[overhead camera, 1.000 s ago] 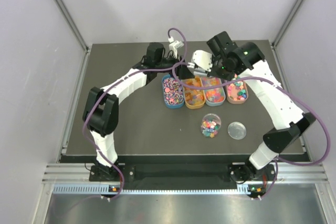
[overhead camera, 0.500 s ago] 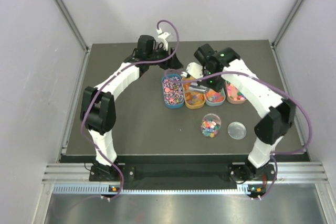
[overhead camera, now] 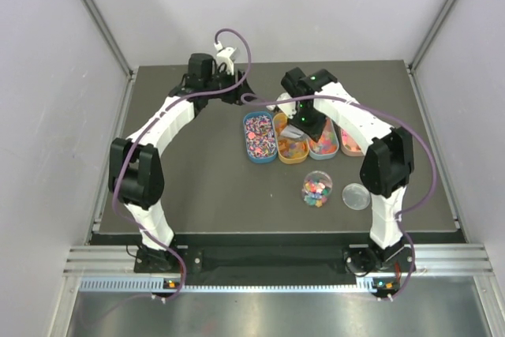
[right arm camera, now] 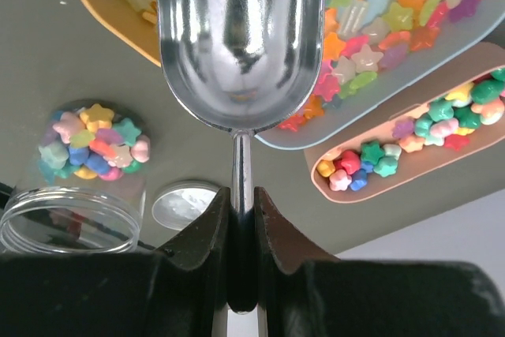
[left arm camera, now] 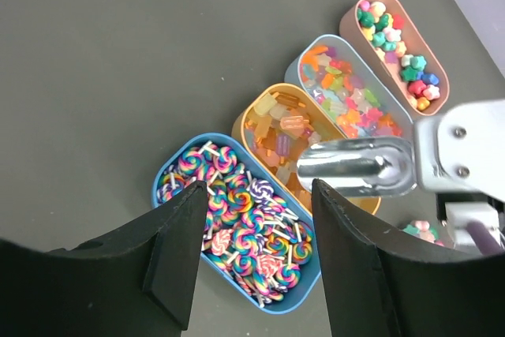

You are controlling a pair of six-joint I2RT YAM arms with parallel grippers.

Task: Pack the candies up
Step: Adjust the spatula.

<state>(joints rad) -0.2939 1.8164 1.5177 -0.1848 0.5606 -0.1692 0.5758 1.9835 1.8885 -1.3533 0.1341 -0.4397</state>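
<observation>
Right jaws clamp the thin handle of the empty scoop (right arm camera: 241, 45), which hangs over the orange tray (left arm camera: 238, 122). Left jaws stand open and hold nothing, above the blue tray (left arm camera: 156, 187). The candies (left arm camera: 237, 222) fill four trays in a row, and a few sit in the open jar (overhead camera: 317, 189), lid (overhead camera: 357, 196) beside it. The risk: a steep dig could shove the tray or flick candies onto the surface (overhead camera: 197, 179), and the handle might twist in that narrow grip.

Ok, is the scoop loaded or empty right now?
Empty. In the right wrist view the scoop bowl is bare shiny metal, nothing inside it.
</observation>
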